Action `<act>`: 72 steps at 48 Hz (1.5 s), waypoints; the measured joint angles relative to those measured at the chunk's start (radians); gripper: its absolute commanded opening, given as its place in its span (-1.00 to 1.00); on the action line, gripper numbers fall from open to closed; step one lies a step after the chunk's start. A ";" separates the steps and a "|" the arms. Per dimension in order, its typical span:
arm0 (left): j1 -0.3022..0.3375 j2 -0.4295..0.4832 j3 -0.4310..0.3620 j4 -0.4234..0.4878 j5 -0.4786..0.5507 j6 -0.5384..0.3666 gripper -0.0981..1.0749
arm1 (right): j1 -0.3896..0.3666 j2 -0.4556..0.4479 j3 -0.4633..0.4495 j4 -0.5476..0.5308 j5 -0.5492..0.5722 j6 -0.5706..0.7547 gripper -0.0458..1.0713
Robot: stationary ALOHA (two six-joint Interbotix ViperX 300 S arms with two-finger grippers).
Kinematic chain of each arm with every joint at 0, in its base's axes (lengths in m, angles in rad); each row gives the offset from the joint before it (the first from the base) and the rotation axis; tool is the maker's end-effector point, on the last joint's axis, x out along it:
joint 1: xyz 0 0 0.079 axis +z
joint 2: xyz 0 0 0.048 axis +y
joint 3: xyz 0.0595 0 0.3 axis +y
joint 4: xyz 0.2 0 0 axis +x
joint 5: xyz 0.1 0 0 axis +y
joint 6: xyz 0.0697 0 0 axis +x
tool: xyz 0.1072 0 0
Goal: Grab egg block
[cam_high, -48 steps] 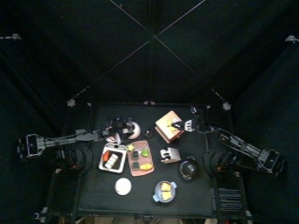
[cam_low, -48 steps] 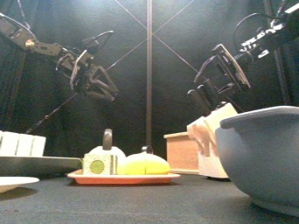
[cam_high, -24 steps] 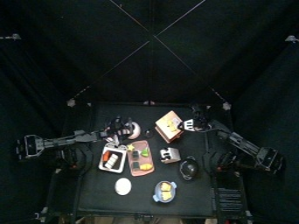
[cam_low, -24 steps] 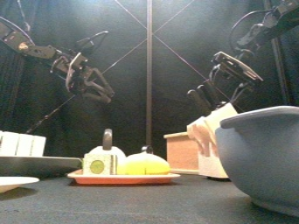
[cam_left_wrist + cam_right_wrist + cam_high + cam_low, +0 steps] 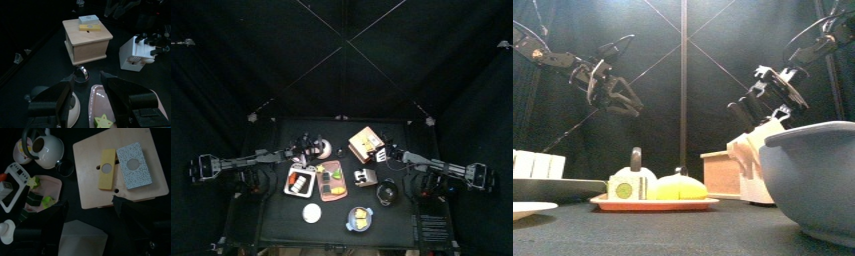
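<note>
- Table (image 5: 278,215): small, black, crowded; black curtains all round.
- Egg block (image 5: 107,168): yellow, lying on wooden box (image 5: 90,188), touching speckled block (image 5: 133,164).
- Right gripper (image 5: 90,208): spread wide above box.
- Left gripper (image 5: 90,82): spread, empty, left side.
</note>
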 measured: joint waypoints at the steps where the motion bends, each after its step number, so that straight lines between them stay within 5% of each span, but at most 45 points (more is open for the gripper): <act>1: 0.000 0.000 0.000 -0.002 0.000 0.000 0.58 | 0.000 0.011 0.002 -0.002 -0.002 0.000 0.83; 20: 0.002 0.000 0.011 -0.017 0.002 0.000 0.58 | -0.005 0.140 -0.063 -0.074 0.015 0.000 0.71; 72: 0.003 0.000 0.011 -0.017 0.000 0.000 0.58 | -0.029 0.216 -0.114 -0.118 0.052 0.000 0.63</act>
